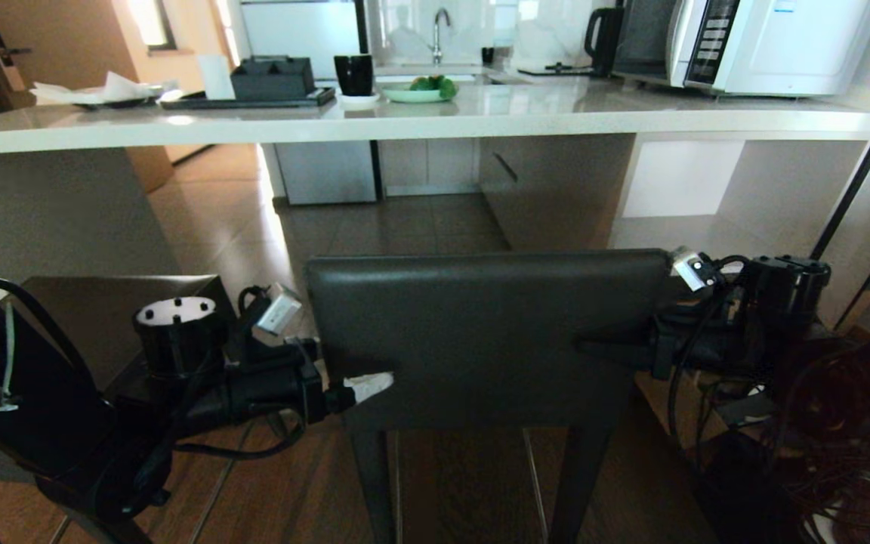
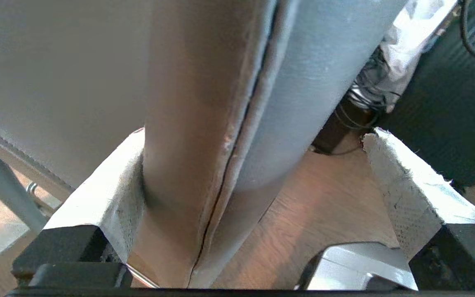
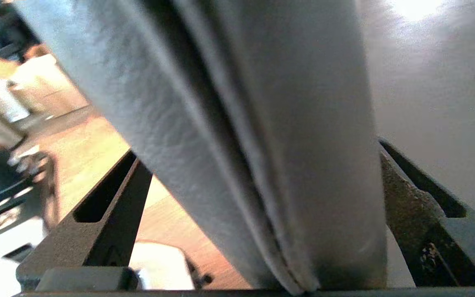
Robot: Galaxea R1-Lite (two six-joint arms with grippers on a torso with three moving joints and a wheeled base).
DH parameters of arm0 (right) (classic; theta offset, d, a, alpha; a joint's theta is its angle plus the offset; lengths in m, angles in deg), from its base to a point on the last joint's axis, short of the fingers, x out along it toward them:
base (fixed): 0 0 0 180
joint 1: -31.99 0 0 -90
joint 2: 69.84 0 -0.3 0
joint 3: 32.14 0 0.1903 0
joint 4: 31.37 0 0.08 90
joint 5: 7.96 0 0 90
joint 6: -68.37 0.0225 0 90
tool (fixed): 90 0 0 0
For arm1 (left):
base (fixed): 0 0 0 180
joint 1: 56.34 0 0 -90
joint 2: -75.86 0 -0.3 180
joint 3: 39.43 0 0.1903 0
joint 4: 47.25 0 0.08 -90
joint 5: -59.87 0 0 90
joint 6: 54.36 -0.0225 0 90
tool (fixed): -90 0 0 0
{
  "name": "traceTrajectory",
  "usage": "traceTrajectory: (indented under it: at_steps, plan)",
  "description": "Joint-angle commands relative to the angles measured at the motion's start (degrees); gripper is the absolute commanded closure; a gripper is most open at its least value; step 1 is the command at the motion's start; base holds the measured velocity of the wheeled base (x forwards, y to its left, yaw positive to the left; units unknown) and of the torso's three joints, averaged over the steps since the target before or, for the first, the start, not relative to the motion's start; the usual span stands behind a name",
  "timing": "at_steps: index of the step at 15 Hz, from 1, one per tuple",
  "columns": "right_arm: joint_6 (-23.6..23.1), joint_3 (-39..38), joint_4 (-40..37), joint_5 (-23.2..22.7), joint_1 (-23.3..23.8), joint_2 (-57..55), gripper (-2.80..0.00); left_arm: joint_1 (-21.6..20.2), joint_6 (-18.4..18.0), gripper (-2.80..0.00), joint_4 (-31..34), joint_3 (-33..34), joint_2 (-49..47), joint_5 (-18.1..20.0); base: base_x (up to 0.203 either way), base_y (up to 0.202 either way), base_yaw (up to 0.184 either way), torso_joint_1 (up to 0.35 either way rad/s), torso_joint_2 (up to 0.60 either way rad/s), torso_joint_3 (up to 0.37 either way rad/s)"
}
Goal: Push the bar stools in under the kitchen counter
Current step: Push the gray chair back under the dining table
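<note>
We're right behind the near bar stool (image 1: pixel 480 332), its dark grey backrest filling the middle of the head view, slim dark legs dropping to the wood floor (image 1: pixel 465 483) below. It stands out in front of the bench (image 1: pixel 435 117), not tucked under; the pale stone top runs across the view beyond it, with open floor between.

Our left pincer (image 1: pixel 374 385) sits at the backrest's left edge, low down, white-padded fingertip (image 1: pixel 368 384) showing against the leather. In the left wrist view the backrest edge (image 2: pixel 221 136) passes between the fingers (image 2: pixel 402 185); one pad lies against the leather, the other stands clear, so the pincer (image 2: pixel 254 165) is apart, straddling the edge.

Our right pincer (image 1: pixel 593 349) comes in from the other side at the backrest's right edge. Its wrist view shows dark fingers (image 3: pixel 109 206) either side of the padded edge (image 3: pixel 262 156), spread wide, the far one just beside the leather; whether it touches we cannot tell.

A second bar stool (image 1: pixel 125 302) shows at the left, partly hidden by our left arm, close to the bench's side panel.

Up on the bench: a black tray (image 1: pixel 246 98), a black cup (image 1: pixel 354 74), a plate of greens (image 1: pixel 420 89), a microwave (image 1: pixel 752 41).
</note>
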Motion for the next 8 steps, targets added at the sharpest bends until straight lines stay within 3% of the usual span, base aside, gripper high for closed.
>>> traceTrajectory:
  at_steps: [1, 8]
  plan:
    - [0.00, 1.66, 0.39, -0.09, -0.77, -1.91, -2.80, -0.06, 0.11, -2.80, -0.23, -0.49, -0.77, 0.61, 0.000, 0.000, 0.000, 0.000, 0.00, 0.000]
    - [-0.35, 4.75, 0.56, 4.12, -0.68, -4.45, -2.80, -4.78, 0.20, -2.80, 0.17, -8.61, -5.89, 0.69, 0.000, 0.000, 0.000, 0.000, 0.00, 0.000]
